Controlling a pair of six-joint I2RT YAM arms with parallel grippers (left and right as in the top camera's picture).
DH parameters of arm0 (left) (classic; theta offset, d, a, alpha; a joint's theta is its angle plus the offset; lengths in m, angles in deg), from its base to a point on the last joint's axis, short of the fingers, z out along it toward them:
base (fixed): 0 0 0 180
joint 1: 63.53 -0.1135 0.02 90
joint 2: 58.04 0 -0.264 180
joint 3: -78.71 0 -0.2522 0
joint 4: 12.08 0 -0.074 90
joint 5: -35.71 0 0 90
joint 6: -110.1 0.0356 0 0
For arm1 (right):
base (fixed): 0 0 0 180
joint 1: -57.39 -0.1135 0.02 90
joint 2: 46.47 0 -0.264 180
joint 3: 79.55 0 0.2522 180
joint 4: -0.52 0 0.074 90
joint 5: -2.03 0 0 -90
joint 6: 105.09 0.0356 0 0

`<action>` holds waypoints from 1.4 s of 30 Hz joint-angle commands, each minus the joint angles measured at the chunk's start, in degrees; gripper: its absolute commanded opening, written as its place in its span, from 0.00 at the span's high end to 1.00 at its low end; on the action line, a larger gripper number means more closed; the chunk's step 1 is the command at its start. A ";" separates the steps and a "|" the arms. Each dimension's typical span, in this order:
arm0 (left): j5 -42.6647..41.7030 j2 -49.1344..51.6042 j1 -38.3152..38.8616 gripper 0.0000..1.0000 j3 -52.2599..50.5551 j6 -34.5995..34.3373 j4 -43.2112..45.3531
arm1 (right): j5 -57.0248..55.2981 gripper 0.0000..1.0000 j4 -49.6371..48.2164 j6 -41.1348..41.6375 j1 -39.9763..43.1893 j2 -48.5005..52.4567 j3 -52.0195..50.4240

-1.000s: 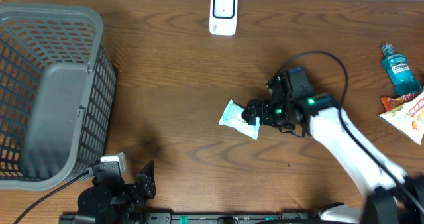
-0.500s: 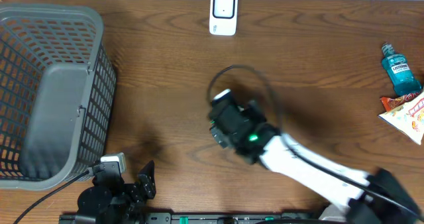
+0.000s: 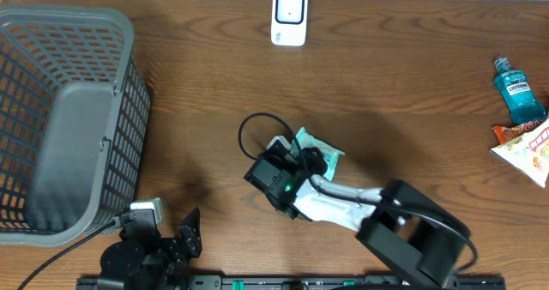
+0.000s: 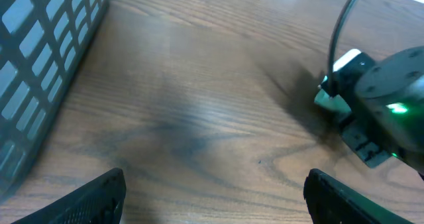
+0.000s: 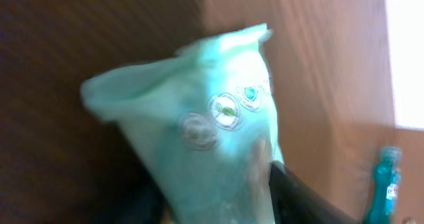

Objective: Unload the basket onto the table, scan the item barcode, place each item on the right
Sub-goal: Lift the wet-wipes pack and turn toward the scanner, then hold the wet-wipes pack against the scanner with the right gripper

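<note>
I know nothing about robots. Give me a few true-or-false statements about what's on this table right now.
1. The blue bottle is inside the grey basket. False: it is on the table, far over on the right side.
2. The right gripper has the pale green packet between its fingers. True.
3. The left gripper is holding something. False: it is open, with nothing in it.
4. A white scanner sits at the table's far edge. True.

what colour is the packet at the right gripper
The packet is pale mint green with small round badges; clearest in right wrist view.
</note>
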 commanded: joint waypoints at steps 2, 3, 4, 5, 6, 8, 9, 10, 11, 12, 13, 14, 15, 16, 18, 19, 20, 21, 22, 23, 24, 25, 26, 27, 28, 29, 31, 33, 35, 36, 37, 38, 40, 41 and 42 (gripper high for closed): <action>-0.28 -0.07 -0.24 0.14 0.00 0.55 -0.02 | 7.28 0.99 2.82 0.17 2.56 6.54 -1.57; -0.28 -0.07 -0.24 0.14 0.00 0.55 -0.02 | 8.13 0.99 3.76 0.46 2.91 6.47 -1.36; -0.28 -0.07 -0.24 0.14 0.00 0.55 -0.02 | 8.41 0.99 5.22 1.70 3.21 6.08 -0.76; -0.28 -0.07 -0.24 0.14 0.00 0.55 -0.02 | 8.48 0.99 7.13 3.50 3.54 5.49 0.22; -0.28 -0.07 -0.24 0.14 0.00 0.55 -0.02 | 8.94 0.99 9.07 5.05 3.87 4.72 1.42; -0.28 -0.07 -0.24 0.14 0.00 0.55 -0.02 | 13.07 0.99 13.07 6.84 4.68 2.29 4.50; -0.28 -0.07 -0.24 0.14 0.00 0.55 -0.02 | 16.76 0.99 15.02 6.82 5.29 0.74 6.27; -0.28 -0.07 -0.24 0.14 0.00 0.55 -0.02 | 21.24 0.99 16.98 6.80 6.10 -1.03 8.20; -0.28 -0.07 -0.24 0.14 0.00 0.55 -0.02 | 26.40 0.99 18.91 6.16 7.13 -2.93 10.19; -0.28 -0.07 -0.24 0.14 0.00 0.55 -0.02 | 32.22 0.99 20.57 4.79 8.44 -4.90 12.02; -0.28 -0.07 -0.24 0.14 0.00 0.55 -0.02 | 38.73 0.99 22.05 2.60 9.97 -6.95 13.70; -0.28 -0.07 -0.24 0.14 0.00 0.55 -0.02 | 45.33 0.99 23.12 0.20 11.72 -8.74 15.04; -0.28 -0.07 -0.24 0.14 0.00 0.55 -0.02 | 51.84 0.99 24.15 -2.08 13.60 -10.60 16.06; -0.28 -0.07 -0.24 0.14 0.00 0.55 -0.02 | 58.23 0.99 24.79 -4.31 15.69 -12.04 16.59; -0.28 -0.07 -0.24 0.14 0.00 0.55 -0.02 | 70.31 0.99 25.40 -8.39 20.04 -14.25 16.59; -0.28 -0.07 -0.24 0.14 0.00 0.55 -0.02 | 75.60 0.99 25.70 -9.49 22.27 -14.47 16.48; -0.28 -0.07 -0.24 0.14 0.00 0.55 -0.02 | 80.46 0.99 26.12 -9.99 24.50 -14.43 16.41; -0.28 -0.07 -0.24 0.14 0.00 0.55 -0.02 | 85.57 0.99 26.21 -10.56 26.49 -13.94 16.04; -0.28 -0.07 -0.24 0.14 0.00 0.55 -0.02 | 91.32 0.99 26.18 -11.69 28.33 -13.44 15.41; -0.28 -0.07 -0.24 0.14 0.00 0.55 -0.02 | 97.70 0.99 26.12 -13.70 29.94 -12.81 14.51; -0.28 -0.07 -0.24 0.14 0.00 0.55 -0.02 | 103.69 0.99 26.14 -16.20 31.34 -12.13 13.57; -0.28 -0.07 -0.24 0.14 0.00 0.55 -0.02 | 108.98 0.99 26.16 -18.64 32.54 -11.43 12.61; -0.28 -0.07 -0.24 0.14 0.00 0.55 -0.02 | 113.35 0.99 26.08 -20.63 33.51 -10.64 11.63; -0.28 -0.07 -0.24 0.14 0.00 0.55 -0.02 | 117.46 0.99 25.64 -22.03 34.40 -9.77 10.67; -0.28 -0.07 -0.24 0.14 0.00 0.55 -0.02 | 121.17 0.99 25.09 -22.40 35.10 -8.98 9.90; -0.28 -0.07 -0.24 0.14 0.00 0.55 -0.02 | 124.89 0.99 24.39 -22.40 35.69 -8.22 9.27; -0.28 -0.07 -0.24 0.14 0.00 0.55 -0.02 | 132.69 0.99 23.45 -24.04 36.41 -7.02 8.46; -0.28 -0.07 -0.24 0.14 0.00 0.55 -0.02 | 136.08 0.99 23.54 -27.47 36.59 -6.45 8.20; -0.28 -0.07 -0.24 0.14 0.00 0.55 -0.02 | 136.08 0.99 23.98 -30.99 36.54 -6.45 8.20; -0.28 -0.07 -0.24 0.14 0.00 0.55 -0.02 | 136.08 0.99 24.04 -33.33 36.33 -6.45 8.20; -0.28 -0.07 -0.24 0.14 0.00 0.55 -0.02 | 136.08 0.99 24.09 -35.47 36.17 -6.45 8.20; -0.28 -0.07 -0.24 0.14 0.00 0.55 -0.02 | 136.08 0.99 24.24 -38.40 35.91 -6.45 8.20; -0.28 -0.07 -0.24 0.14 0.00 0.55 -0.02 | 136.08 0.99 24.22 -41.81 35.28 -6.45 8.20; -0.28 -0.07 -0.24 0.14 0.00 0.55 -0.02 | 136.08 0.99 24.22 -42.80 34.91 -6.47 8.20; -0.28 -0.07 -0.24 0.14 0.00 0.55 -0.02 | 136.10 0.99 24.24 -43.32 34.53 -6.47 8.20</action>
